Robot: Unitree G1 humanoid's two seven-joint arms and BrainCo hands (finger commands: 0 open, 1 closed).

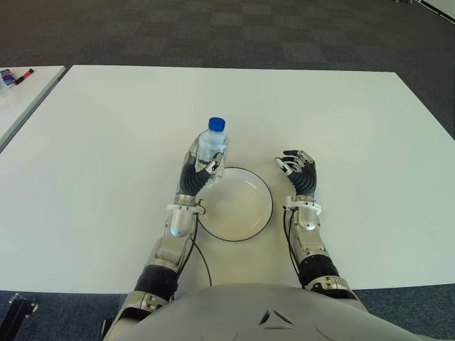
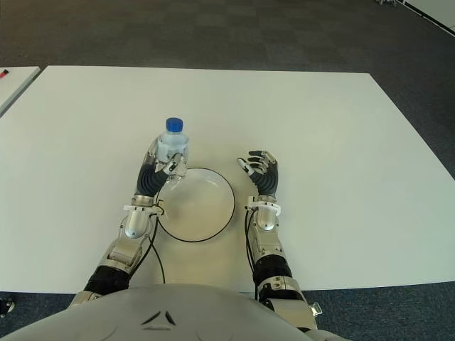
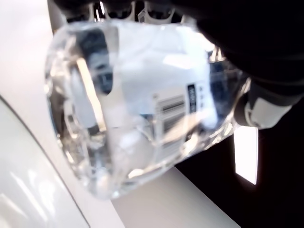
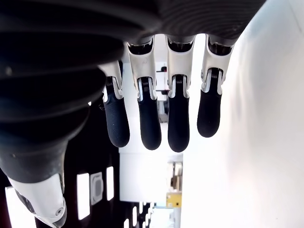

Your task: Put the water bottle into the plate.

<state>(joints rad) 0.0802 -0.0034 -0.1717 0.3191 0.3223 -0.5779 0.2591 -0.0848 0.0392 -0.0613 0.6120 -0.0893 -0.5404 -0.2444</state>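
White and shallow, the round ceramic plate with a thin dark rim (image 1: 235, 204) sits nearest the robot on the plain white bench (image 1: 106, 142) and serves as the marker for everything else. Just beside the plate on its right, the right robot hand (image 1: 298, 172) shows with its black-tipped fingers (image 4: 178, 128) hanging loosely extended and nothing between them; it takes no part in the work. At the plate's far-left edge, the left robot hand (image 1: 201, 169) is closed around the clear plastic water bottle with a blue cap (image 1: 212, 145), which stands roughly upright in the grasp. The left wrist view shows the bottle's transparent body and label pressed close against the palm, with the plate's pale rim beneath and to one side. The bottle's base appears to be near or just over the rim, not inside the dish; whether it touches the bench cannot be told. By my judgement the grasp is done, and the remaining part is carrying the bottle over the plate's middle, lowering it and letting go.
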